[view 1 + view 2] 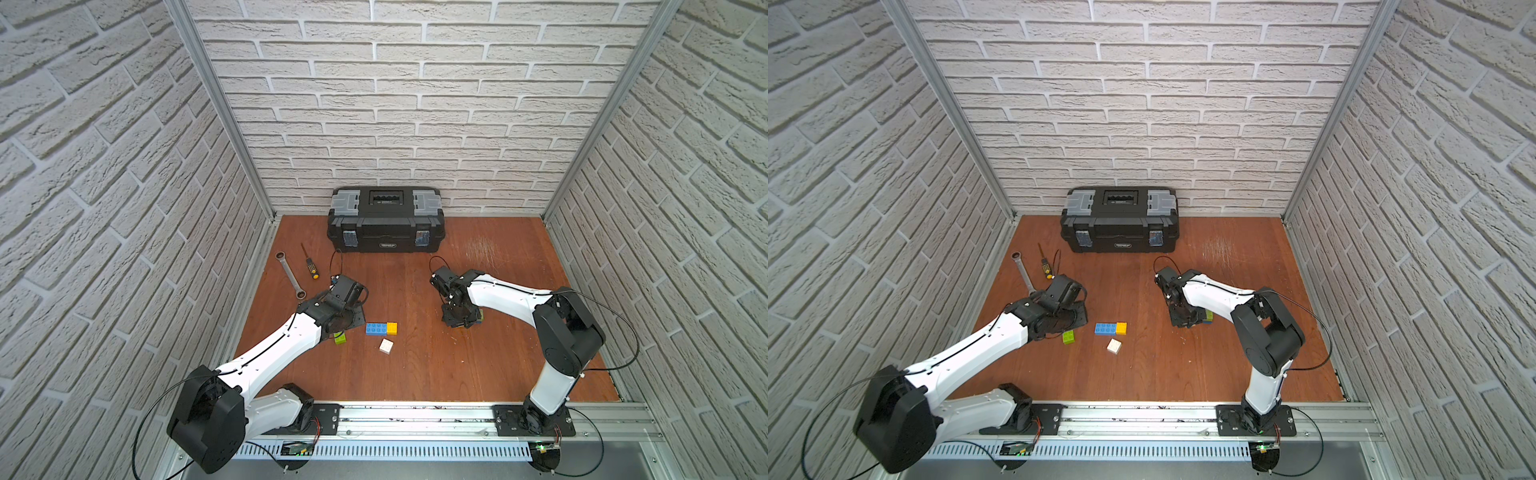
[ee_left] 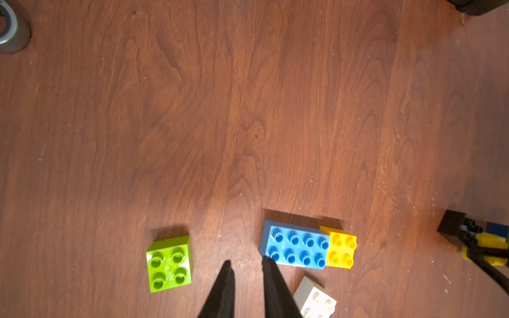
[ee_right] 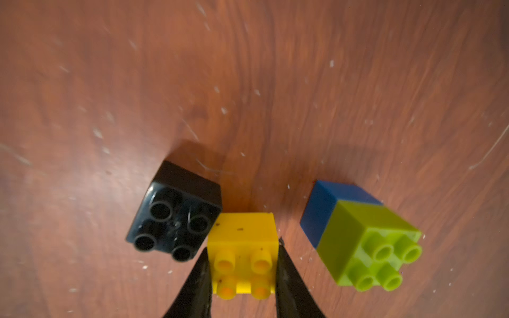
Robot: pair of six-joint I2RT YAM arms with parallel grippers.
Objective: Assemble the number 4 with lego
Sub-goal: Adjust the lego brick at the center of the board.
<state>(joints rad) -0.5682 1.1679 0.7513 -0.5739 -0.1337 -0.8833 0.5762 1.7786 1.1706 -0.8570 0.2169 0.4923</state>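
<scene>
Right gripper (image 3: 243, 245) was clamped on a yellow square studded plastic brick (image 3: 242, 234), with one dark finger (image 3: 199, 278) against each of two opposite sides. Could not tell whether this brick rested on the reddish-brown wooden tabletop (image 3: 248, 82) or hung just clear of it. A black square studded brick (image 3: 176, 212) sat close on one side, its corner at the yellow brick's edge. On the other side, and apart, a lime green square brick (image 3: 369, 239) sat stacked on a dark blue square brick (image 3: 322, 209).

Left gripper (image 2: 247, 263) was empty, its fingers (image 2: 224, 291) narrowly parted with bare wood showing between them. The fingertips pointed at the gap between a second lime green square brick (image 2: 168, 263) and a long light blue eight-stud brick (image 2: 296, 247). One fingertip overlapped that brick's corner in the wrist view, and contact could not be determined. A second yellow square brick (image 2: 341, 247) butted against one short end of the long blue one, studs up. A white square brick (image 2: 314, 300) lay just beside the pair, slightly turned.

In both top views this blue-and-yellow pair lay near the table's middle, between the arms. The right arm's cluster lay well apart to the right. A black-and-grey plastic toolbox (image 1: 385, 220) stood closed against the back wall. A silver wrench (image 1: 289, 270) and a yellow-tipped screwdriver (image 1: 309, 262) lay near the toolbox, toward the left wall.
</scene>
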